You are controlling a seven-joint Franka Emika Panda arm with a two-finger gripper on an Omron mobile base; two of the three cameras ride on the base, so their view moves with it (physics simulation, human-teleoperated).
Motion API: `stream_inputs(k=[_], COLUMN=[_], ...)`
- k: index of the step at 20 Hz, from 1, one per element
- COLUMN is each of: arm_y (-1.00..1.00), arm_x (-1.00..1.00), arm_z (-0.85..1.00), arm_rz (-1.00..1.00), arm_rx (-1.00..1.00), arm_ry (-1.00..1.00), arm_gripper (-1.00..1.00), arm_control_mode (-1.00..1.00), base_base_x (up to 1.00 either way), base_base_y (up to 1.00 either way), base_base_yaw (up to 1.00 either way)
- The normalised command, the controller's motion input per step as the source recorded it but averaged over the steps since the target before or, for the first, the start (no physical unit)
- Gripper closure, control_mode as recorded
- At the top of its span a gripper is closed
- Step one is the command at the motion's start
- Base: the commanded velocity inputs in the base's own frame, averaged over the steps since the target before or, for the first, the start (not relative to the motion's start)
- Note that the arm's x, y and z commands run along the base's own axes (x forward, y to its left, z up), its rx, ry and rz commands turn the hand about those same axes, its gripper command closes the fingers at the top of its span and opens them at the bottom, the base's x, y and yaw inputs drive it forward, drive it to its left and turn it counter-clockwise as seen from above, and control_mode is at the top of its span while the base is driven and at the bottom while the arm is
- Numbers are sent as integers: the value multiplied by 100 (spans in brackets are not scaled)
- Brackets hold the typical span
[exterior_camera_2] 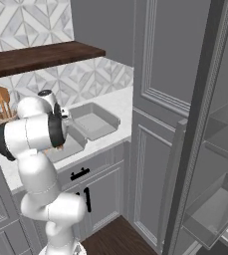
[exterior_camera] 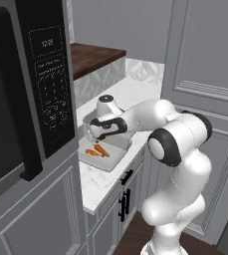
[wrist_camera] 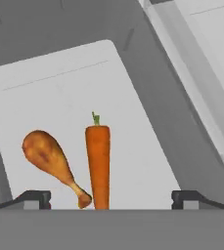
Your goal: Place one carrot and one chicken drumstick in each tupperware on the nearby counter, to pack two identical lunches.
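Observation:
A light-grey tupperware (wrist_camera: pixel 59 93) holds an orange carrot (wrist_camera: pixel 98 163) and a brown chicken drumstick (wrist_camera: pixel 47 156) lying side by side. My gripper (wrist_camera: pixel 111 199) hovers open just above them, fingertips (wrist_camera: pixel 33 199) spread wide and holding nothing. From the left base, the same tupperware (exterior_camera: pixel 113 160) sits on the white counter (exterior_camera: pixel 98 184) with the carrot (exterior_camera: pixel 101 150) and drumstick (exterior_camera: pixel 92 153) inside, the gripper (exterior_camera: pixel 92 137) directly over it. A second tupperware (exterior_camera_2: pixel 91 122) stands empty beside it, farther along the counter; its edge (wrist_camera: pixel 201 58) shows at the hand view's upper right.
A dark microwave (exterior_camera: pixel 26 84) fills the cabinet on the left, close to the near tray. A brown wooden shelf (exterior_camera: pixel 93 57) hangs over the counter's back. A tall grey cabinet (exterior_camera: pixel 205 64) bounds the right. A utensil holder (exterior_camera_2: pixel 3 107) stands by the wall.

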Motion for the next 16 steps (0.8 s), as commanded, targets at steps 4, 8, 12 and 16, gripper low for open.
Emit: stream_inputs(k=[4,8,12,16], arm_y=[-89,-80,-48,-23], arm_x=[-97,-99,-100,-90], arm_z=[23,16,9,38], arm_rz=[-40,-35,-29,-25], arm_rx=[13,13,11,5], arm_ry=[5,3,0,-1], arm_gripper=[-100,-100,-100,-100], arm_control_mode=[-100,-100,-100,-100], base_base_x=[0,0,0,0], base_base_y=[0,0,0,0], base_base_yaw=[0,0,0,0])
